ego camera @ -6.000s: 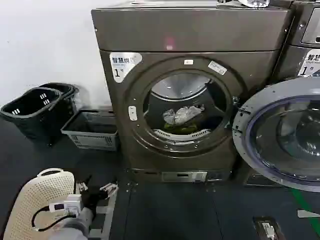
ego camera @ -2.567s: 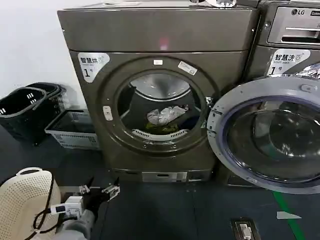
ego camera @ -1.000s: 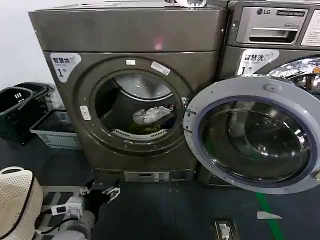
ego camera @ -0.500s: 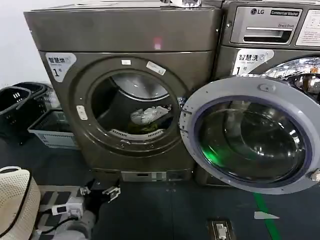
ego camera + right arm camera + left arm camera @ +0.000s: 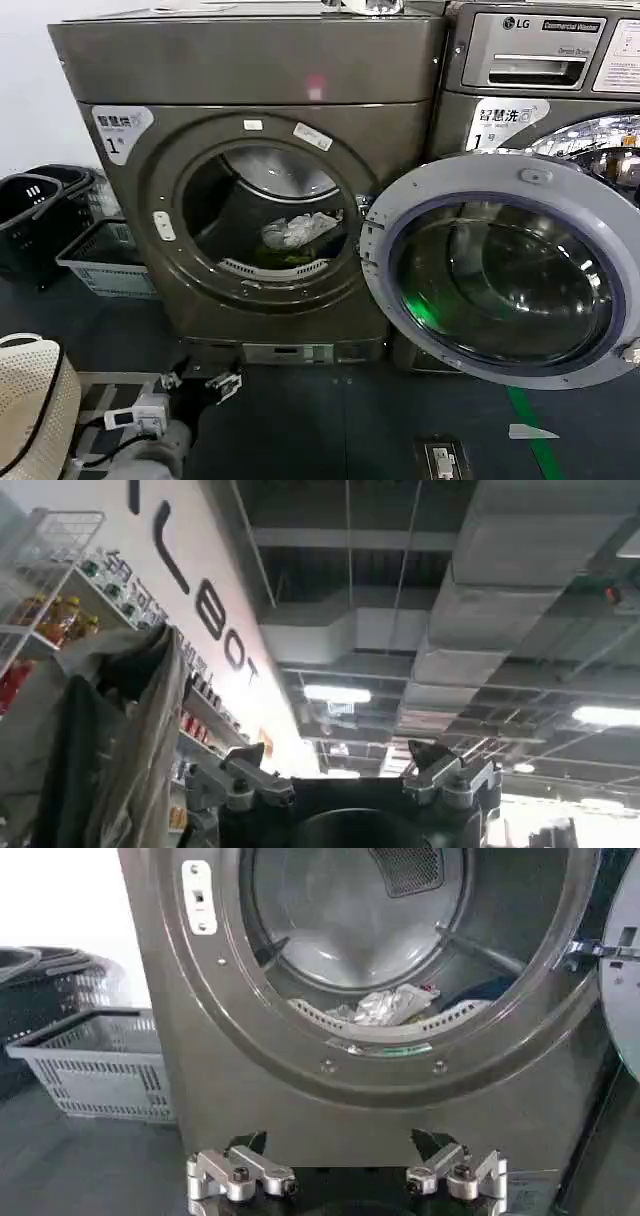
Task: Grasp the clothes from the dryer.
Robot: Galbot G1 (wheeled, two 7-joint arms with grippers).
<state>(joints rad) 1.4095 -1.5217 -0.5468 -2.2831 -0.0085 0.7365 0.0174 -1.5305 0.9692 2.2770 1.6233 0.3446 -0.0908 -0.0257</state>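
Observation:
The dryer [image 5: 250, 70] stands ahead with its round porthole open and a white "1" sticker [image 5: 120, 130] on its front. The clothes [image 5: 295, 232] lie low in the shiny drum: a pale grey-white garment on top of a yellow-green one [image 5: 285, 258]. My left gripper [image 5: 200, 382] hangs open near the floor, in front of the dryer's base and below the porthole. In the left wrist view the left gripper [image 5: 340, 1140] faces the dryer front [image 5: 180, 1028], with the clothes [image 5: 385, 1005] behind the porthole lip. My right gripper [image 5: 338, 750] is open, empty and pointed up at the ceiling.
The dryer's round door [image 5: 500, 285] is swung wide open to the right, in front of the LG machine [image 5: 540, 60]. Left of the dryer stand black baskets [image 5: 30, 215] and a grey crate [image 5: 100, 260]. A white perforated basket [image 5: 30, 400] sits beside my left arm.
Over the earlier frames the dryer slid leftward in the head view and more of the open door and LG machine came into view. Since half a second ago almost nothing has moved.

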